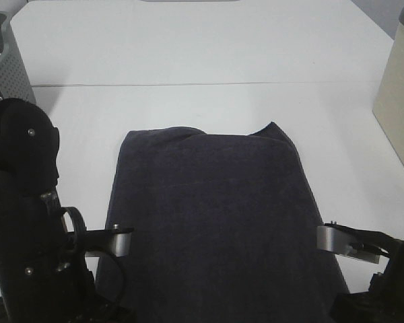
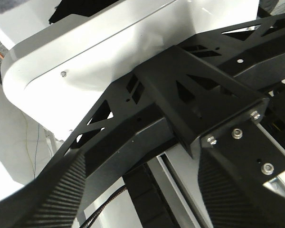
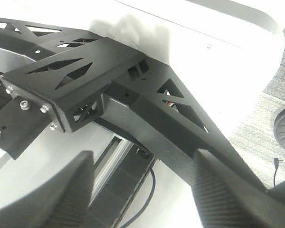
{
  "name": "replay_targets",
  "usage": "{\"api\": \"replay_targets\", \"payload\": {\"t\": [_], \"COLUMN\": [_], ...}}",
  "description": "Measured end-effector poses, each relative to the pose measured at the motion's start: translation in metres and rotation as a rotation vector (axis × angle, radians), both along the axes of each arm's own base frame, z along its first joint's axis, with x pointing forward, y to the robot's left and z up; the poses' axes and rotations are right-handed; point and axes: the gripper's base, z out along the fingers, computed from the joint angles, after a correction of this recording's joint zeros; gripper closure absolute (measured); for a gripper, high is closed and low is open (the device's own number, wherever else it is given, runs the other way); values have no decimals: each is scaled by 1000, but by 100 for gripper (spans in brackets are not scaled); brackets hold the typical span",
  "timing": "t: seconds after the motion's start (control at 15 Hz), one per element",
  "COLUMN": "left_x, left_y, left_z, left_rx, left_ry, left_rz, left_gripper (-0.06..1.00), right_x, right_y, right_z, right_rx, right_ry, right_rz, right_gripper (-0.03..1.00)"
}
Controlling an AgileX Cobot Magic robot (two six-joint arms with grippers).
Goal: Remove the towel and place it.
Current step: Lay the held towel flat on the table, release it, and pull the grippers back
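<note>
Nearest you, your left arm [image 1: 23, 222] and right arm [image 1: 384, 276] sit low at the table's [image 1: 188, 54] near edge. Left gripper [image 2: 140, 166] and right gripper [image 3: 142, 161] are both spread wide, grasping nothing. The towel [image 1: 215, 215] lies flat between the arms.

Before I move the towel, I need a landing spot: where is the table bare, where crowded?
Widest bare patch: the white table beyond the dark charcoal plush towel, between the grey perforated bin and the beige box. Narrow strip right of towel. Crowded: near edge, black left arm and right arm flank it.
</note>
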Motion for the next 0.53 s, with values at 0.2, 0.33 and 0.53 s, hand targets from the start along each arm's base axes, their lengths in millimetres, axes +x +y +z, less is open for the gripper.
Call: {"api": "replay_targets", "payload": {"t": [0.2,0.33,0.53], "left_x": [2,14,26], "left_y": [-4,-13,-23], "left_z": [2,12,25], "left_rx": [-39,-96,-140], "left_ry": [-9,-66,-120], "left_rz": [-3,-26,-38], "left_gripper": [29,29,29], "right_x": [4,20,35], "right_y": [1,5,9], "right_z": [2,8,16], "right_rx": [13,24,30], "right_ry": [-22,-95,-162], "right_rz": [11,12,29], "right_gripper": [36,36,36]}}
